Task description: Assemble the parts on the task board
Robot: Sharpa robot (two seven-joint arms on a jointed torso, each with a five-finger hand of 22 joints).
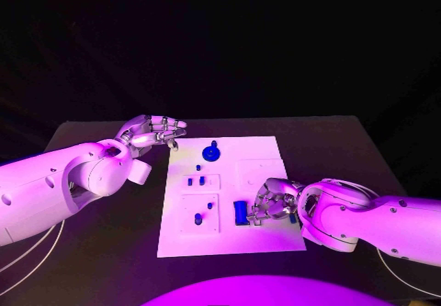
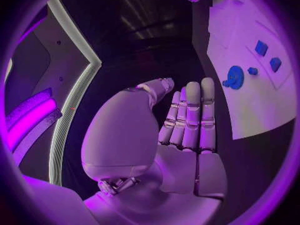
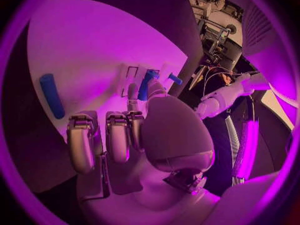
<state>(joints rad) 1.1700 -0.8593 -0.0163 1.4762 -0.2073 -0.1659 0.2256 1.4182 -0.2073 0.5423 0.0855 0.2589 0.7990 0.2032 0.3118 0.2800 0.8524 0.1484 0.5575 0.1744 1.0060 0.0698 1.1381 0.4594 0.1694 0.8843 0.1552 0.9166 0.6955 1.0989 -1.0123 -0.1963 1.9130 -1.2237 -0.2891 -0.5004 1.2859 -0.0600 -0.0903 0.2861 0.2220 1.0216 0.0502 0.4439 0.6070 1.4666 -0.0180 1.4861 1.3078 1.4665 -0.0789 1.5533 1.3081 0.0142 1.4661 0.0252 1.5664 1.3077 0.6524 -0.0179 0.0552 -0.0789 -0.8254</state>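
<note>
The white task board [image 1: 262,159] lies mid-table. A blue gear-shaped part [image 1: 211,152] sits near its far edge, and small blue pegs [image 1: 195,182] stand in a slot plate below it. A long blue block [image 1: 241,212] lies on the board beside my right hand [image 1: 273,201]. That hand hovers high over the board with fingers curled. In the right wrist view, a small blue part [image 3: 148,85] lies on the board behind the thumb, and the long blue block [image 3: 51,95] lies apart. My left hand [image 1: 151,132] hangs off the board's far left corner, fingers [image 2: 190,115] straight, holding nothing.
Two more small blue pieces [image 1: 204,211] stand in the near left slot plate. The left wrist view shows the gear [image 2: 235,77] and blue pegs [image 2: 267,55] on the board [image 2: 250,105]. Black table [image 1: 110,255] surrounds the board.
</note>
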